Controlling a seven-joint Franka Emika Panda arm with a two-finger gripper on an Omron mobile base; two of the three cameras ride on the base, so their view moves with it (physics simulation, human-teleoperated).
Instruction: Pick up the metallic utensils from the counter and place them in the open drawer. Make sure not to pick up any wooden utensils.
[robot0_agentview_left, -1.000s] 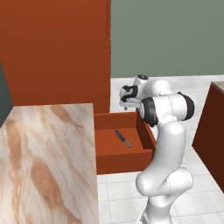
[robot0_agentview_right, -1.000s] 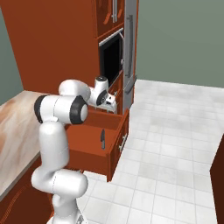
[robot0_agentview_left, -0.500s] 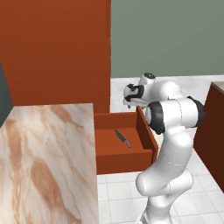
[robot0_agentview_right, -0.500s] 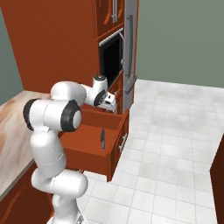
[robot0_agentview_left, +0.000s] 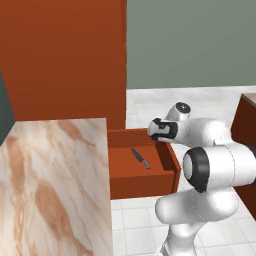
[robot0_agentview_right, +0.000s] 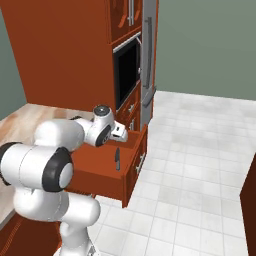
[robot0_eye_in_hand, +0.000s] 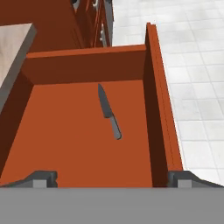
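Note:
The open drawer (robot0_agentview_left: 142, 180) juts out from the end of the marble counter (robot0_agentview_left: 55, 185). One metallic utensil, a slim knife (robot0_agentview_left: 141, 158) with a dark blade and grey handle, lies flat on the drawer floor (robot0_eye_in_hand: 78, 131), also seen as the knife (robot0_eye_in_hand: 108, 111) and the knife (robot0_agentview_right: 117, 158). My gripper (robot0_agentview_left: 159, 131) hangs above the drawer's right front part, open, with nothing between its fingers. In the hand view the gripper (robot0_eye_in_hand: 112, 177) looks down into the drawer with its fingertips (robot0_eye_in_hand: 41, 178) set wide. The wooden utensils are out of view.
A tall red-brown cabinet wall (robot0_agentview_left: 65, 55) with a built-in oven (robot0_agentview_right: 127, 70) stands behind the drawer. White tiled floor (robot0_agentview_right: 200, 145) spreads to the right. Another red-brown cabinet (robot0_agentview_left: 247, 125) stands at the far right. My own arm (robot0_agentview_left: 215, 165) bulks beside the drawer front.
The hand has drawn back and lower over the drawer while the arm's elbow swung back and down. The knife has stayed where it lies. The fingers remain wide.

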